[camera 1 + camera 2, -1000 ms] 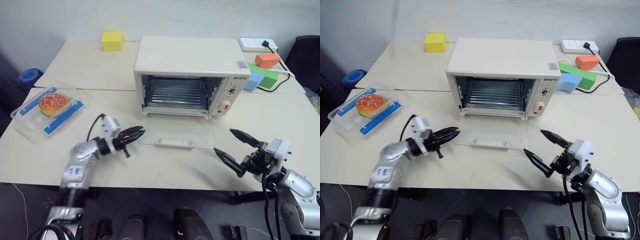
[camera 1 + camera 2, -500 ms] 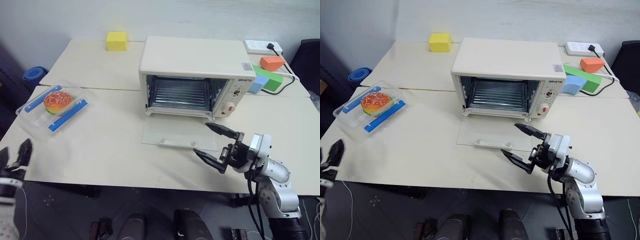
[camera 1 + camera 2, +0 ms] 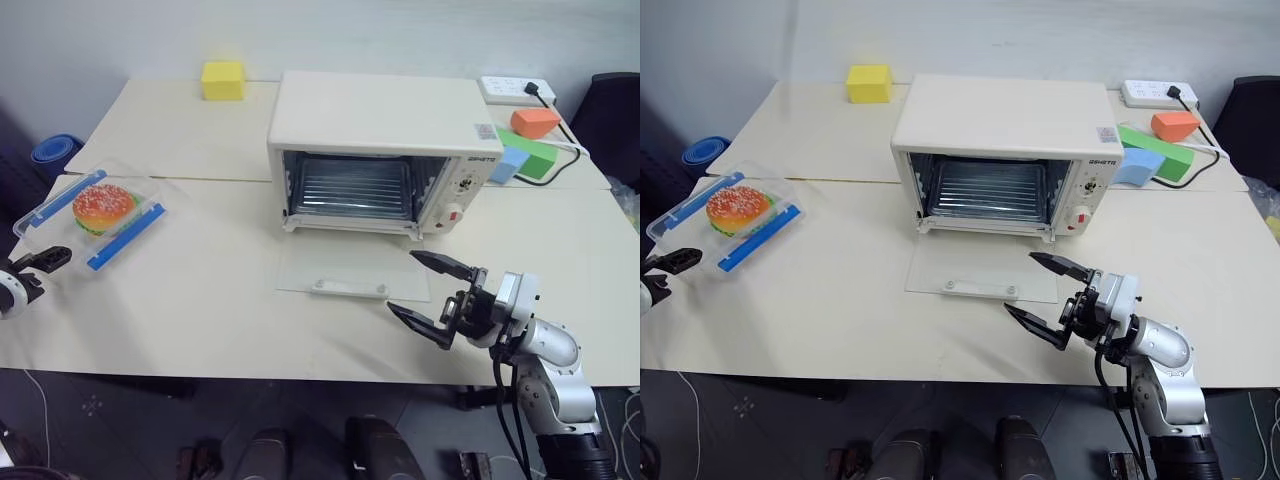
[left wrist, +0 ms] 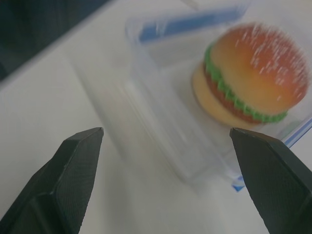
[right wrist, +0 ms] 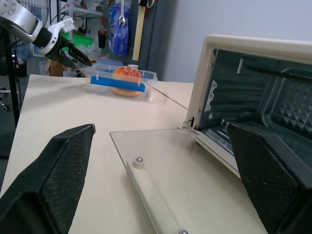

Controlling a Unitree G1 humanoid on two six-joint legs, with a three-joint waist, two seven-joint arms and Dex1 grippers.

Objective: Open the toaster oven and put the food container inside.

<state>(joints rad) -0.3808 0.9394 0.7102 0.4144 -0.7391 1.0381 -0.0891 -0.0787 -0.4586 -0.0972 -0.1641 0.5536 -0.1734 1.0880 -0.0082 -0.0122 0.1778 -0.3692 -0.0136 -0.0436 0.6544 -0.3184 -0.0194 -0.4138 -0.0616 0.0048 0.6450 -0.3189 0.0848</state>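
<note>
The cream-white toaster oven [image 3: 378,148] stands mid-table with its glass door [image 3: 352,268] folded down flat and the wire rack showing inside. Near the table's left edge lies the food container [image 3: 95,212], a clear box with blue clips and a burger [image 4: 251,73] in it. My left gripper [image 3: 40,264] hovers just in front of the container's near corner, and the left wrist view shows its fingers [image 4: 75,161] spread open and empty. At the door's front right corner, my right gripper [image 3: 432,294] is open and holds nothing.
A yellow cube [image 3: 223,80] sits at the back left of the table. A white power strip [image 3: 515,89], an orange block [image 3: 534,121], a green block [image 3: 532,153] and a blue block [image 3: 507,163] crowd the oven's right side. Bare tabletop lies between container and oven.
My left arm swung from in front of the oven door out to the far left beside the container, and its fingers opened. The right gripper shifted slightly left toward the door.
</note>
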